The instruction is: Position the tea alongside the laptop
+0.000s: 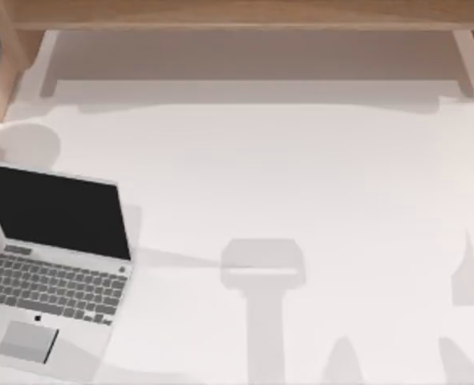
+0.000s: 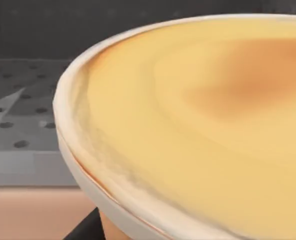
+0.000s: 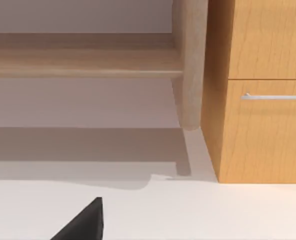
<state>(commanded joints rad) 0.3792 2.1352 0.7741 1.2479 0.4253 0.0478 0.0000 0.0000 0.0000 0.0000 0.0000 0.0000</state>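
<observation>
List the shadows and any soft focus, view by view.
Top view: grey arm-shaped shadows fall across the white table, right of the laptop. Left wrist view: the tea looms close, its rim soft. Right wrist view: a shelf shadow bands the white table beside the wooden cabinet.

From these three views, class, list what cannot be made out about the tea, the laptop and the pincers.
- Tea: left wrist view cuts off its far rim and body, so just how the left pincer holds it is unknown.
- Laptop: top view's left edge crops it.
- Right pincer: one dark tip at the picture's edge, state unreadable.
</observation>
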